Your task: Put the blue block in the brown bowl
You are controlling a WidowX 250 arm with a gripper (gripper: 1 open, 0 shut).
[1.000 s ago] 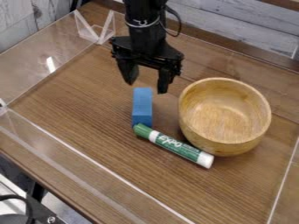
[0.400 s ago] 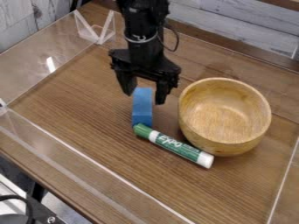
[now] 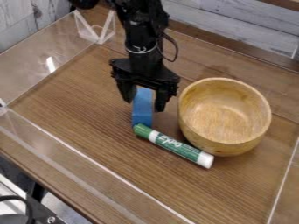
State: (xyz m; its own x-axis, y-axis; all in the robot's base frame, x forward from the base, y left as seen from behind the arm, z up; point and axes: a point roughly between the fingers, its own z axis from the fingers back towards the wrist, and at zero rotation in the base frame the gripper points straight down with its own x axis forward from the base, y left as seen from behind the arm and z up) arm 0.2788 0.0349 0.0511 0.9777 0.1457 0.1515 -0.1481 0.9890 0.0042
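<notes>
Spread hand straddling the blue block, beside the brown bowl.

The one black hand (image 3: 143,94) points straight down with its fingers (image 3: 124,90) spread wide, one on each side of the upper end of the single blue block (image 3: 142,109); whether they touch it cannot be told. The block lies flat on the wooden table (image 3: 82,96), its lower end near the cap end of one green-and-white marker (image 3: 172,145) that lies slanted in front. One brown bowl (image 3: 223,115) sits upright just right of the block, apart from it, with the marker close by its near rim. Clear plastic walls (image 3: 24,131) fence the table's edges.
</notes>
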